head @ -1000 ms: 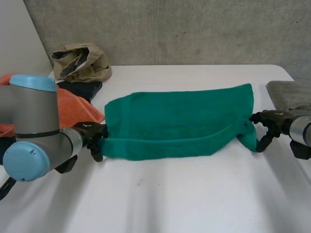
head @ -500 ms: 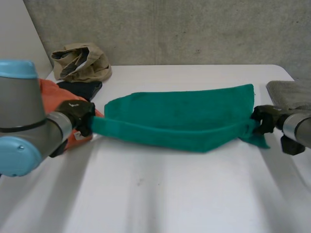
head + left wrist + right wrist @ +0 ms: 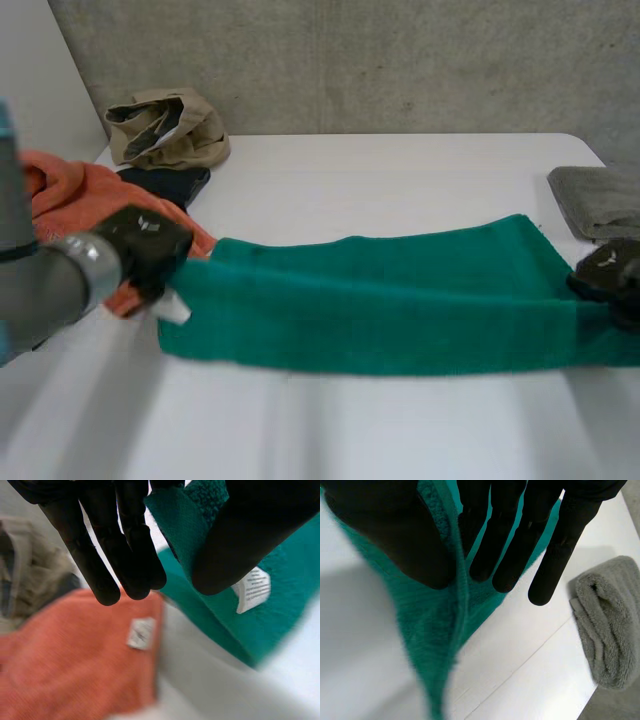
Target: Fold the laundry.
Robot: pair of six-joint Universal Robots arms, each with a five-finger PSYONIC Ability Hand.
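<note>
Probably a test lab: a white table (image 3: 380,170) stood against a bare concrete wall (image 3: 400,60), laundry (image 3: 165,130) heaped aside.

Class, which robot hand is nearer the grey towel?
Right. The right robot hand pinches one end of the green towel, just beside the grey towel; the left robot hand holds the far end, by the orange cloth.

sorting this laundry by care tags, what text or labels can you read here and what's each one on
No text here is readable.
green towel, white label: lines of dark print, too blurred to read.
orange towel, white tag: too blurred to tell whether it carries any print.
</note>
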